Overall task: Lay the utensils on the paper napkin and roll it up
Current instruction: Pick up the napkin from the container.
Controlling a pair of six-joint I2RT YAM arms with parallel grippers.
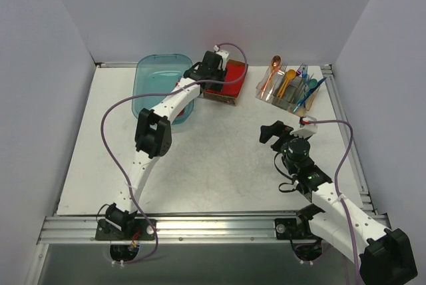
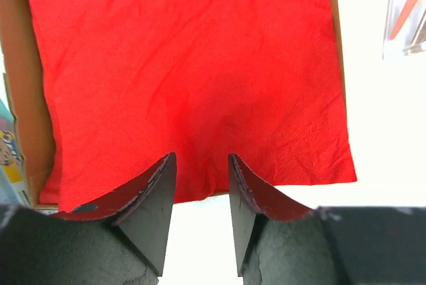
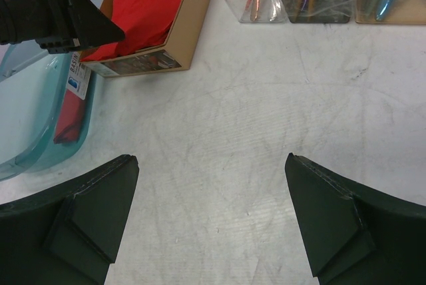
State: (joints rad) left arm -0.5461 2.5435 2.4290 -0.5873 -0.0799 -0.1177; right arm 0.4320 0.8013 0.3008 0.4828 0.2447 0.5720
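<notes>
Left pincer (image 2: 202, 157) hovers, jaws narrowly apart and empty, over top red napkin (image 2: 193, 72) lying on its cardboard box (image 3: 186, 38), far side of bench (image 1: 219, 165). Risk: pinch lifts several sheets or tears one. Far right, utensils (image 1: 311, 87) crowd a clear holder (image 1: 274, 93); right pincer (image 3: 210, 158), wide and empty, may snag orange spoon (image 1: 271, 75) instead.

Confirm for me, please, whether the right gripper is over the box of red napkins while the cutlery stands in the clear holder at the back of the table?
Not quite: the left gripper, not the right gripper, is over the box of red napkins, as the left wrist view shows. The cutlery does stand in the clear holder at the back.
</notes>
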